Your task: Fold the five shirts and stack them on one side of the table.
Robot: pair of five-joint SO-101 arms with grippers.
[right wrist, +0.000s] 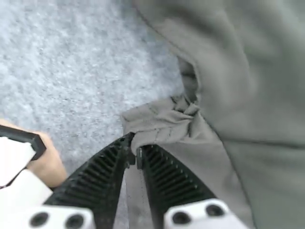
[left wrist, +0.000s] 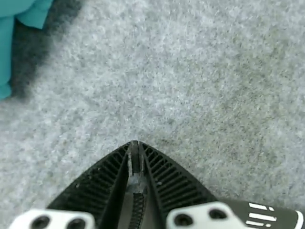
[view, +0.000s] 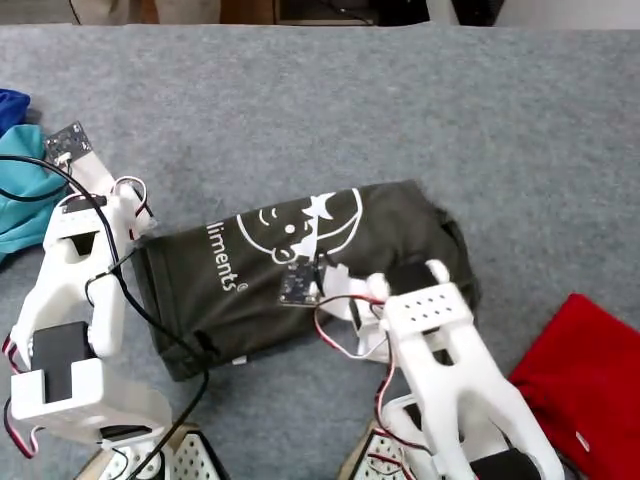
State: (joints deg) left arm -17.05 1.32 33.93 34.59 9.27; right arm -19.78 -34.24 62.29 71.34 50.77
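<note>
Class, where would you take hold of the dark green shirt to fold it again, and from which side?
Pinch the dark green shirt at its bunched near edge, coming from the arms' side: the cloth there puckers up off the table, while the rest lies flat.

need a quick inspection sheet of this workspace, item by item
surface: grey felt table cover
job's things: dark shirt folded, centre; teal shirt and blue shirt bunched beside left arm; red shirt beside right arm
clutter: nothing seen
grippers: left gripper jaws shut over bare cover; right gripper jaws shut on dark shirt's edge
cables: black cable crosses left arm; coloured wires at right arm
surroundings: dark furniture beyond far edge
</note>
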